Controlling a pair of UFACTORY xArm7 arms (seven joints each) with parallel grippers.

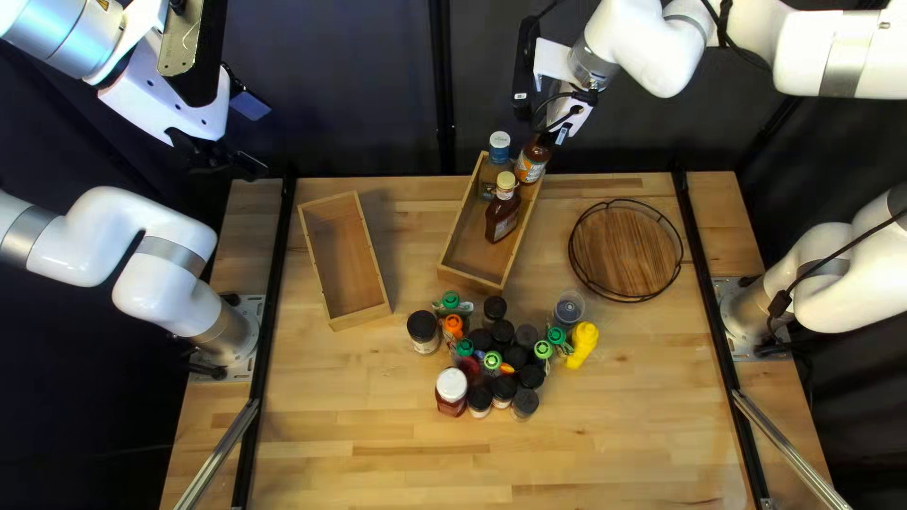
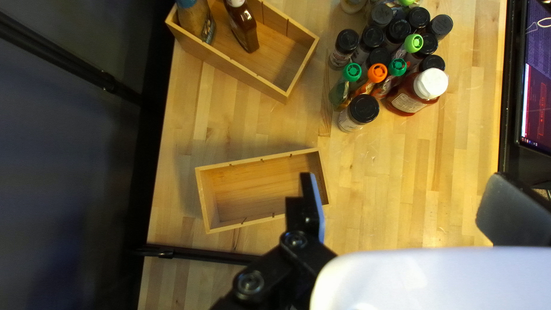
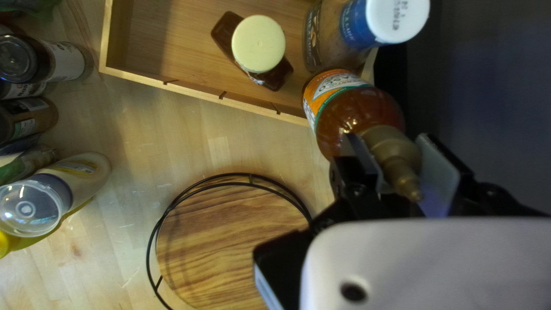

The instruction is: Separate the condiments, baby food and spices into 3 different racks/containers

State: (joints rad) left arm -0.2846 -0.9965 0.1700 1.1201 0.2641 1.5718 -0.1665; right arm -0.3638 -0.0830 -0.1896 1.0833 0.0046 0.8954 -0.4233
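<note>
Only the right wrist view shows the nozzle of the sauce bottle [image 1: 531,168] pinched by the right gripper [image 1: 556,135]; the glossy bottle overlaps the far right corner of the middle box [image 1: 456,225], upper center of the top left view. Only the left wrist view shows a screen [image 2: 535,103] and, well apart, the fingers of the left gripper [image 1: 253,142]. Bare table [image 1: 387,444] separates the slim-walled left box [image 1: 370,247] from the clustered jars [image 1: 452,385], lower center. The wire-rimmed round rack [image 1: 624,253], center right, has streaky wood grain.
</note>
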